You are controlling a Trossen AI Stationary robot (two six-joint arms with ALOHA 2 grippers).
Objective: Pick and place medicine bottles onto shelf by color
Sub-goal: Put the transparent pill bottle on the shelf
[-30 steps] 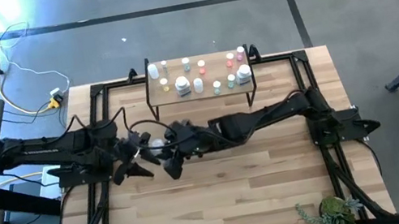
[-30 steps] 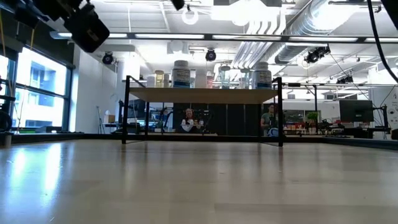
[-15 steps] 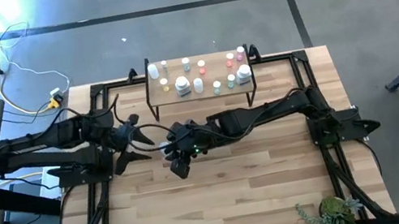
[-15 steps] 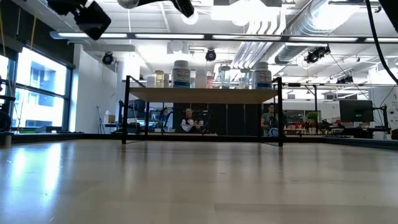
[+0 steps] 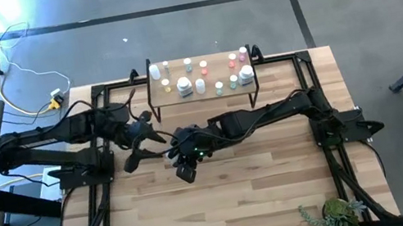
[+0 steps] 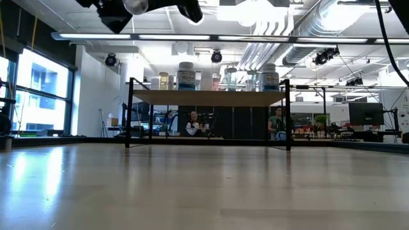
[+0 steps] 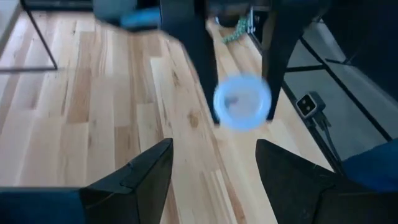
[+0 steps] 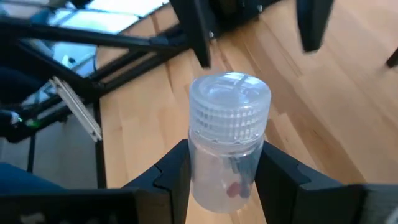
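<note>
While my left fingers [image 5: 140,144] hang spread and empty over the bench [image 5: 225,200] left of centre, bare wood lies open all along the near side except for a plant at its right end. My right fingers [image 8: 221,168] pinch one clear bottle [image 8: 228,140] with a ribbed clear cap, upright, above mid-bench just beside the left ones. On the shelf [image 5: 203,89] at the far edge I count about twelve bottles [image 5: 184,84], white, pink, green and yellow, standing well apart from both arms.
</note>
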